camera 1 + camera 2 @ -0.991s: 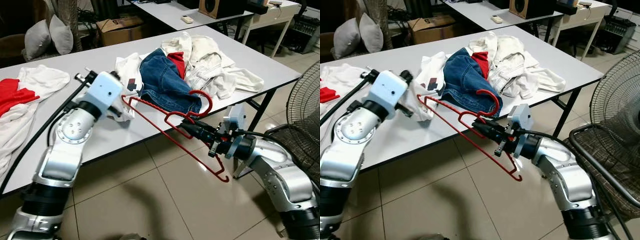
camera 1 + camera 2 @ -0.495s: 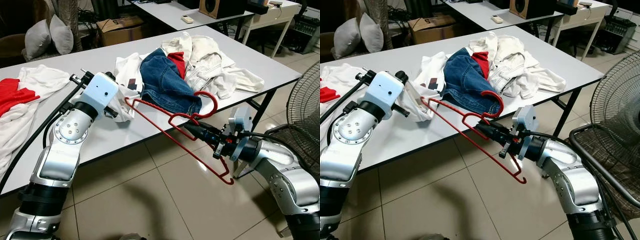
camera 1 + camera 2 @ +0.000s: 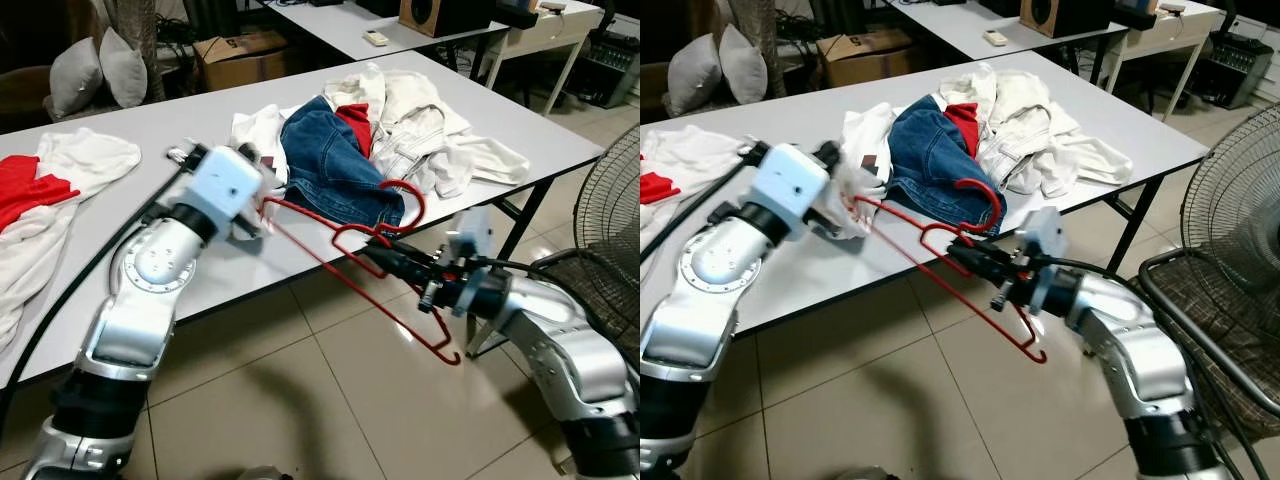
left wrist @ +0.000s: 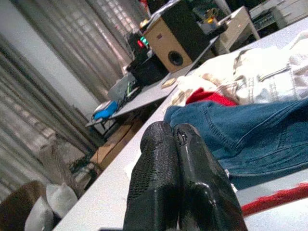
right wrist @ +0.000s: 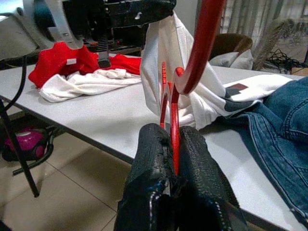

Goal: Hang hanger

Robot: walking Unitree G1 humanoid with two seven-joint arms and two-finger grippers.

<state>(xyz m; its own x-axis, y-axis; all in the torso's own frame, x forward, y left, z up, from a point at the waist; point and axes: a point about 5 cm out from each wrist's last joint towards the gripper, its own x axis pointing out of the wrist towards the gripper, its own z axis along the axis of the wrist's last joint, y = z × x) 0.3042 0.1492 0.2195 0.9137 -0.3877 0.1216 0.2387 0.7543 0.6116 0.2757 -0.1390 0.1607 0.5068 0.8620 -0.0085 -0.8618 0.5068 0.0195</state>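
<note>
My right gripper (image 3: 377,256) is shut on the neck of a red hanger (image 5: 204,38), held just off the table's front edge. The hanger's hook (image 3: 416,203) curls up beside the blue jeans (image 3: 335,165), and its long bar slants down over the floor. My left gripper (image 3: 257,220) is shut at the hanger's far shoulder. In the right wrist view a white shirt (image 5: 166,72) hangs from its fingers (image 5: 144,7). The left wrist view has the two fingertips (image 4: 166,139) pressed together, with the jeans (image 4: 250,130) beyond.
The white table (image 3: 140,130) carries a heap of white clothes (image 3: 430,140) at the right and red and white clothes (image 3: 40,180) at the left. A standing fan (image 3: 610,200) is close to my right arm. Tiled floor (image 3: 300,400) lies below.
My left arm has swung right, bringing the white shirt up to the hanger's left end. The right gripper has drawn the hanger slightly back to the left.
</note>
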